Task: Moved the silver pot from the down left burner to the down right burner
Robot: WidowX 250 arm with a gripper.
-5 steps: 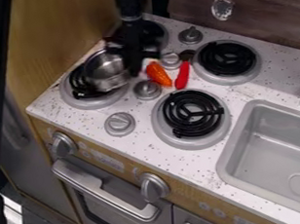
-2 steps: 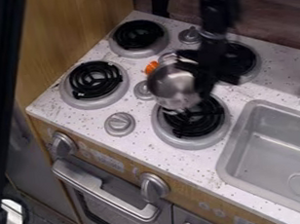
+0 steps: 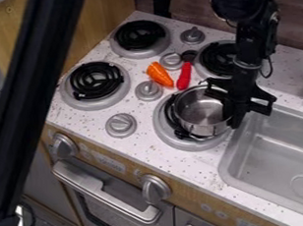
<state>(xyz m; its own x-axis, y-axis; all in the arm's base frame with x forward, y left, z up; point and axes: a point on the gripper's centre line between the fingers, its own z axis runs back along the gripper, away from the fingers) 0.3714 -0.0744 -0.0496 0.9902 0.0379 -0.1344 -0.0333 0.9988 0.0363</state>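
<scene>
landmark: lower right burner.

arm: the black arm enters from the top edge, above and to the right of the landmark. it bends at a joint, then runs steeply down, leaning slightly left toward its lower end. the gripper hangs at the right side of the landmark, against the pot's right-hand rim as seen here. grasping or released: cannot tell.

task item: silver pot is on the landmark, upright, mouth facing up, set toward the right part of the coil. coil shows along the pot's left side.

writing: small pale markings on the front panel, below the landmark; too faint to read.

surroundings, all from the landmark:
- lower left burner: left and slightly up.
- upper right burner: above, slightly right, partly behind the arm.
- upper left burner: above and left.
- orange item and red item: just above, side by side.
- stove knob: left.
- sink: right, extending below.
</scene>
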